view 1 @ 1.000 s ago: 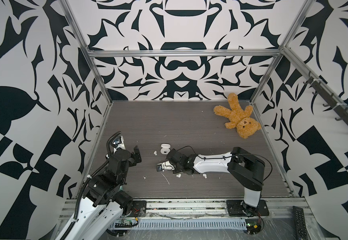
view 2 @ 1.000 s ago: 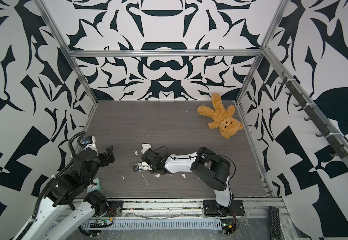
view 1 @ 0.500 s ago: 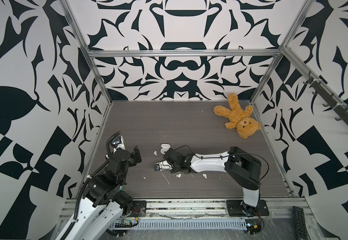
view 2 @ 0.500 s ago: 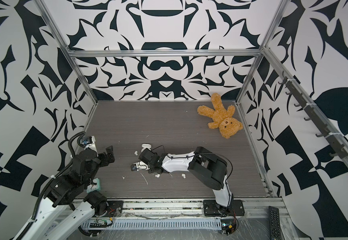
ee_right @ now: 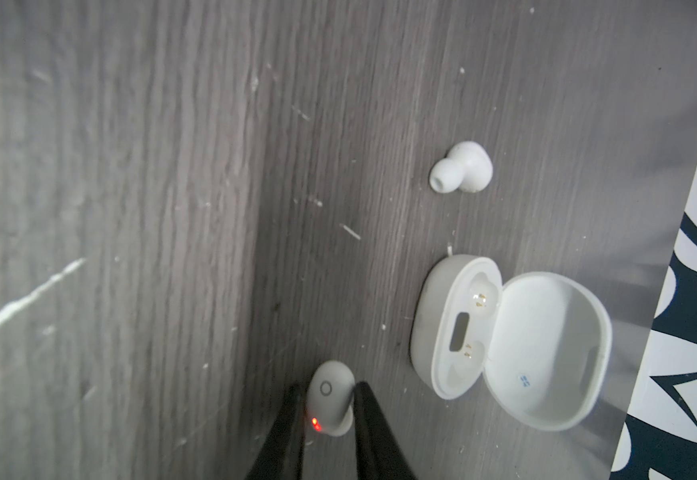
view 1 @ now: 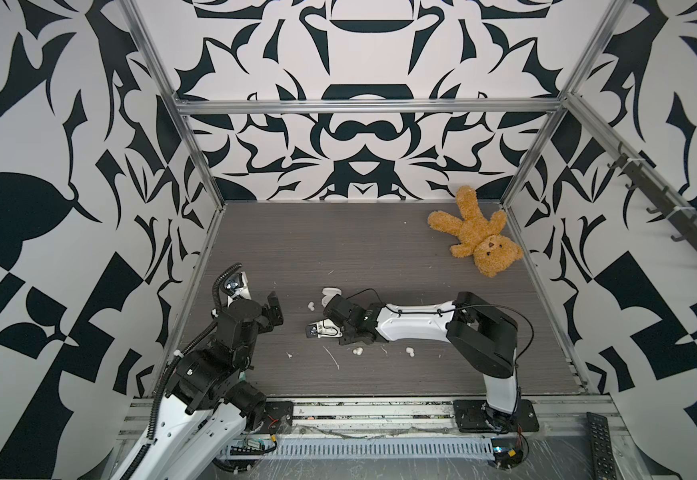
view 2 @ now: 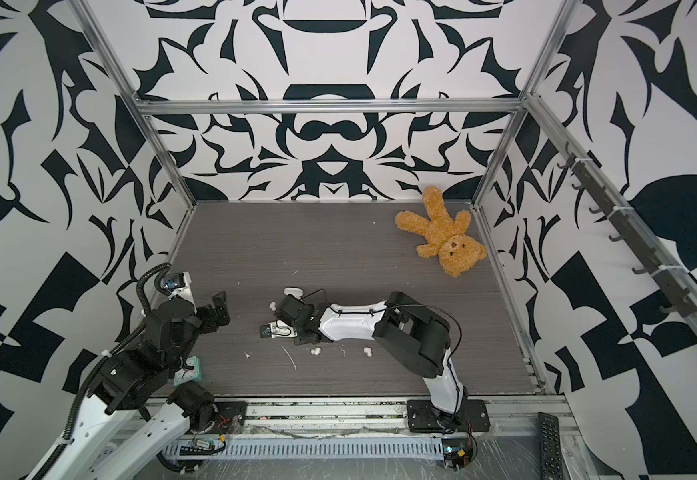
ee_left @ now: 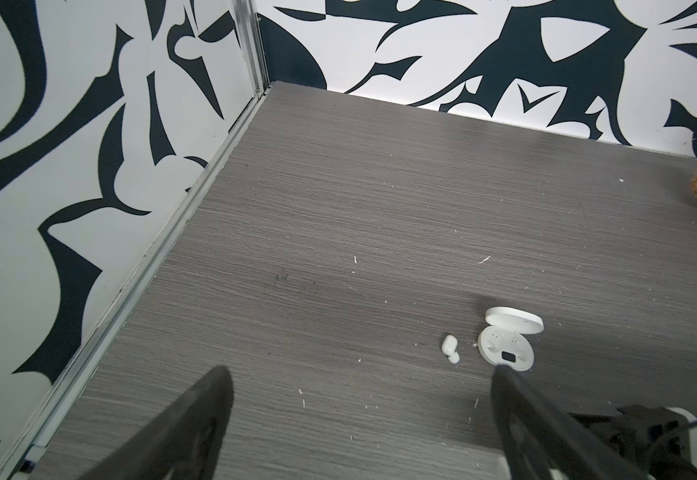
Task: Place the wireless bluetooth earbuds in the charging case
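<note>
Closure was the change. Over the last second your right gripper (ee_right: 326, 390) narrowed while the arm crept a little further alongside the open charging case (ee_right: 425, 324). Its two black fingers (ee_right: 373, 428) ended up pressed against both sides of one earbud (ee_right: 330, 399). That earbud, with its red light showing, sat just beside the case on the side away from the lid. It was pinched but not yet over a socket, and you could not tell whether it had left the table. By my judgement the pick was made, and the carry to the case was what remained. Your left gripper (ee_left: 359, 399) stayed spread wide and empty, well apart from the case.

Your count of earbuds came to four:
- one was in the grip;
- a loose bud (view 1: 310, 306) lay near one end of the case;
- a third bud (view 1: 357, 351) and a fourth bud (view 1: 409, 352) lay farther from the case, beyond the right arm.

You could count one case, with both sockets empty. One teddy bear (view 1: 475, 232) lay far from the case.
</note>
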Robot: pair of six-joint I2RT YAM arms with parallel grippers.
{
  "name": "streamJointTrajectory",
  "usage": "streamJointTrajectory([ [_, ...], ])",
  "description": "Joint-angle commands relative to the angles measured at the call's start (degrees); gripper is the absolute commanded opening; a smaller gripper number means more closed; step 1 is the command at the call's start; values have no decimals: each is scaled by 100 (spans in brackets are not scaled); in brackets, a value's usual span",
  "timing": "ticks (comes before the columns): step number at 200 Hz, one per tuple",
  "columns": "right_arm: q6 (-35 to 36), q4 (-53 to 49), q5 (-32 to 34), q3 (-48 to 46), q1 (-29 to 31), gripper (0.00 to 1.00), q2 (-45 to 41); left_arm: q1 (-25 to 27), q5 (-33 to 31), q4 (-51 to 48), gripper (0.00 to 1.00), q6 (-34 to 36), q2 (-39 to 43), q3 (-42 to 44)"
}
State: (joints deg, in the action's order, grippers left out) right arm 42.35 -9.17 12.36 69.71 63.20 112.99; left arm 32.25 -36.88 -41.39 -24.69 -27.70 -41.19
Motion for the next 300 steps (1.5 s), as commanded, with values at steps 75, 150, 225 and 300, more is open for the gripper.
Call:
streamJointTrajectory([
  [75,-429,-758,-215,278,-85,23,237,-26,-119,-88,99,-159,76,23],
  [150,-575,-867,-230,400,-139,20,225,-26,-123,-94,99,-159,68,28],
  [225,-954,-940,-437,516,-207,17,19,-26,-122,-94,99,-168,46,24],
  [300,-1986,-975,-1021,649,-520,16,-375,-24,-98,-81,99,-164,28,31],
])
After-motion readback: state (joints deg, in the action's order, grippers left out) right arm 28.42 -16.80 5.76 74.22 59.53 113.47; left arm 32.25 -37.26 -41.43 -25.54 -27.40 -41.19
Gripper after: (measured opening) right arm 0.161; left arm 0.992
